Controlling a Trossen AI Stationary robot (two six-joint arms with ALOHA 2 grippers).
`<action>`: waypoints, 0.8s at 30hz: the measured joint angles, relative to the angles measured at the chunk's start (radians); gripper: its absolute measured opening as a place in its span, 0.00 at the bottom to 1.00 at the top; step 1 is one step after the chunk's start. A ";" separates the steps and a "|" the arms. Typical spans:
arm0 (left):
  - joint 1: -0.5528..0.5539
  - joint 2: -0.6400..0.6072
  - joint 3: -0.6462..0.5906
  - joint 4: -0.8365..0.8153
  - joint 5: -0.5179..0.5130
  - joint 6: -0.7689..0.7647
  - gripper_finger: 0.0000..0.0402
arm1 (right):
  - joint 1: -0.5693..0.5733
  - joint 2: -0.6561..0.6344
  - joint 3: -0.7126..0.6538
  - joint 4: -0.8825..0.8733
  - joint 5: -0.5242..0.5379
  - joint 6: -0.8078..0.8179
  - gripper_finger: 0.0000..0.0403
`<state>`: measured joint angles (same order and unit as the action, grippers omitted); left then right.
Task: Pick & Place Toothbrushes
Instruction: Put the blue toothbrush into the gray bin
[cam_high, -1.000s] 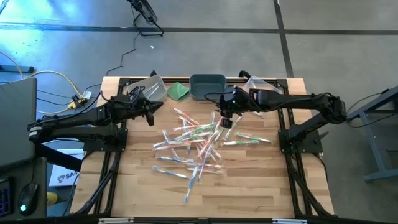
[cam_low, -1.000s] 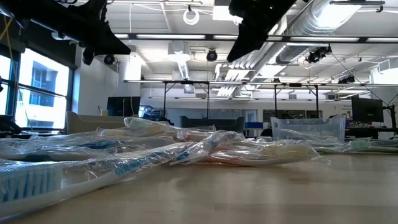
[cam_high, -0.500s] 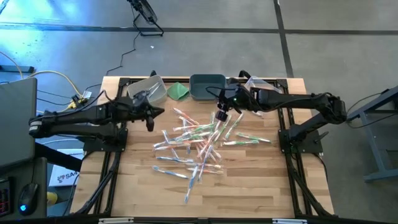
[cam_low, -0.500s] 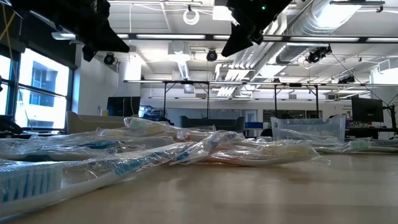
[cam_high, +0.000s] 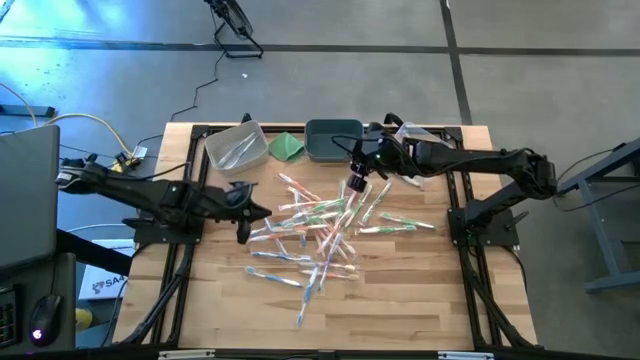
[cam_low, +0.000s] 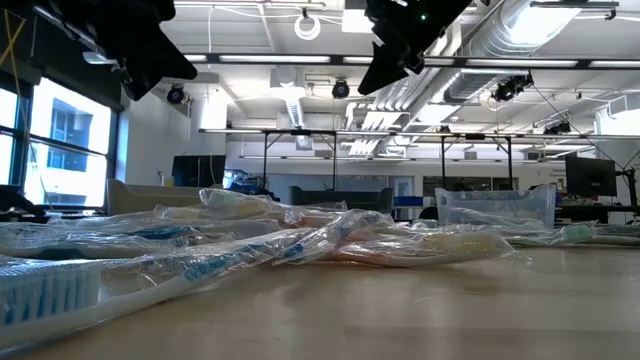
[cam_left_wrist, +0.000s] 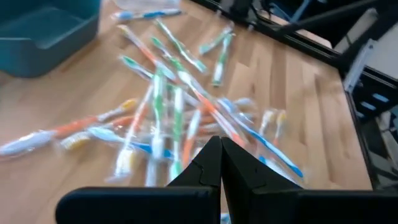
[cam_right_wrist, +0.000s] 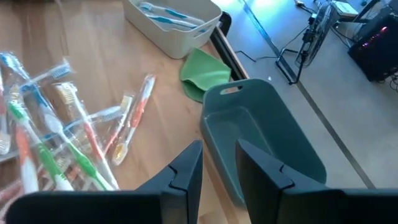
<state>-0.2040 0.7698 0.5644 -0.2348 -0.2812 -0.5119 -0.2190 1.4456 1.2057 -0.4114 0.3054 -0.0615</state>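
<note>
Two dark, jointed arms with black angular fingers.

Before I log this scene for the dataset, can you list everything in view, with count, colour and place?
toothbrushes: many, clear-wrapped with blue, green and orange parts, piled mid-table
white bin: one, far left edge, holds a few blue toothbrushes
green cloth: one, folded, between the two bins
dark teal bin: one, far centre, looks empty
clear bin: one, far right, partly hidden by the arm
table: one, light wood
left gripper: shut, empty, at the pile's left edge
right gripper: part open, nothing visible between its fingers, above the pile's far side
</note>
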 joint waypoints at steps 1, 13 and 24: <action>-0.013 0.005 0.000 -0.001 -0.005 -0.003 0.00 | -0.006 0.000 0.000 0.000 -0.001 -0.006 0.22; -0.040 0.082 0.000 -0.164 -0.017 -0.066 0.00 | -0.069 0.000 0.000 0.000 -0.001 -0.012 0.22; -0.040 0.336 0.199 -0.312 0.036 0.119 0.00 | -0.086 0.000 0.000 0.000 -0.001 -0.013 0.22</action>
<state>-0.2440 1.1053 0.7635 -0.5470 -0.2454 -0.3930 -0.3050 1.4456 1.2057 -0.4118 0.3042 -0.0744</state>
